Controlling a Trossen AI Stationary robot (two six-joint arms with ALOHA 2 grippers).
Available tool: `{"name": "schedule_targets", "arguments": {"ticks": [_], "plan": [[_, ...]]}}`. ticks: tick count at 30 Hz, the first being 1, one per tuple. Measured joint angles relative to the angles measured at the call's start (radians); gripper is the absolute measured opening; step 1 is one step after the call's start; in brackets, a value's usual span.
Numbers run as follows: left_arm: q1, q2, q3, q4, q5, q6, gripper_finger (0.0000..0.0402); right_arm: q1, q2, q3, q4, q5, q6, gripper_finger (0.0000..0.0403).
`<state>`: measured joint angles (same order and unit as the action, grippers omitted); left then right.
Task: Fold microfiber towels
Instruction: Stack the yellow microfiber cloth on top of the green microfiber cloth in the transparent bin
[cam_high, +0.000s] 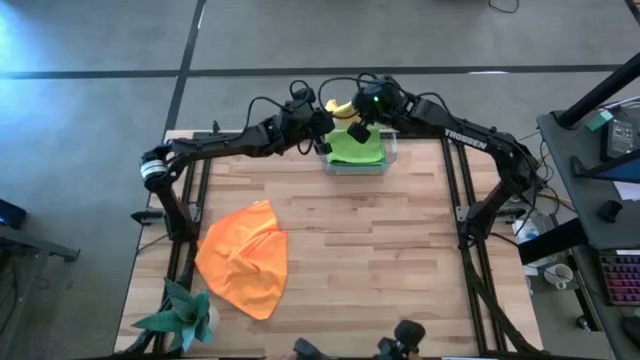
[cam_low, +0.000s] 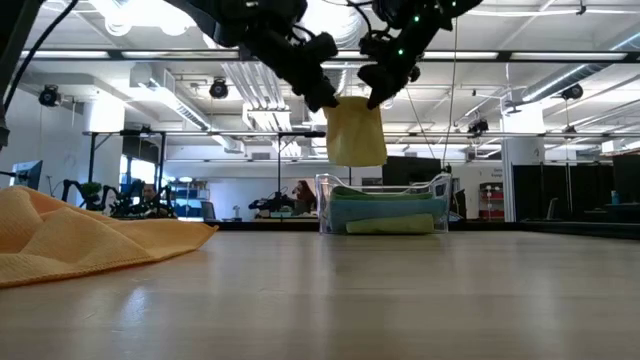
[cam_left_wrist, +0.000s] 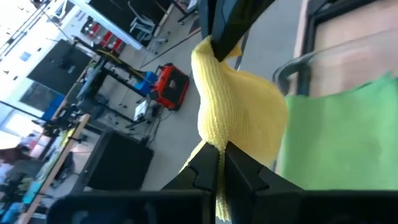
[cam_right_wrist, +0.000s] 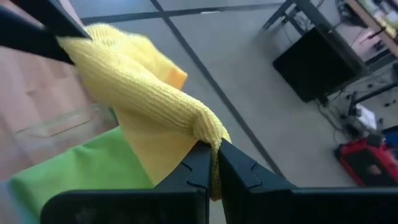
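Near edge of the table: teal spiky ornament (cam_high: 183, 312) at the left corner, not part of the job; leave it be
Front left of the wood: orange towel (cam_high: 243, 259) lies crumpled and unfolded, well apart from both arms; seemingly next in line
Far edge, centre: clear bin (cam_high: 390, 150) already holds folded cloths, a lime green towel (cam_high: 356, 149) on top; the low view shows more layers beneath it
Above the bin: yellow towel (cam_low: 356, 132) hangs folded in the air, one top corner in each gripper
Left gripper (cam_left_wrist: 219, 163): clamped tight on one corner of the yellow cloth
Right gripper (cam_right_wrist: 213, 160): pinched shut on the other corner; the cloth bunches at its tips
Step in hand, as I judge it: lowering the yellow fold onto the stack
How to do it well: keep both corners level and the top edge taut; bring the hanging edge down inside the bin wall first; lay it flat over the green; release both corners together so the fold does not spring open
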<state>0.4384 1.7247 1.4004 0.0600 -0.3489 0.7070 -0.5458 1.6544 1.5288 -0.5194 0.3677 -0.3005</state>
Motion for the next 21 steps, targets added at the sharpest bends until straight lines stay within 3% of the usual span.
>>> {"name": "schedule_targets", "arguments": {"ticks": [13,21], "plan": [[0.088,0.153,0.009,0.176,0.0,0.016,0.0001,-0.129,0.128,0.0,0.199,-0.024,-0.192,0.0012],[0.097,0.205,0.021,0.135,0.006,0.01,0.0001,-0.174,0.186,-0.001,0.087,-0.1,-0.206,0.0012]]}}
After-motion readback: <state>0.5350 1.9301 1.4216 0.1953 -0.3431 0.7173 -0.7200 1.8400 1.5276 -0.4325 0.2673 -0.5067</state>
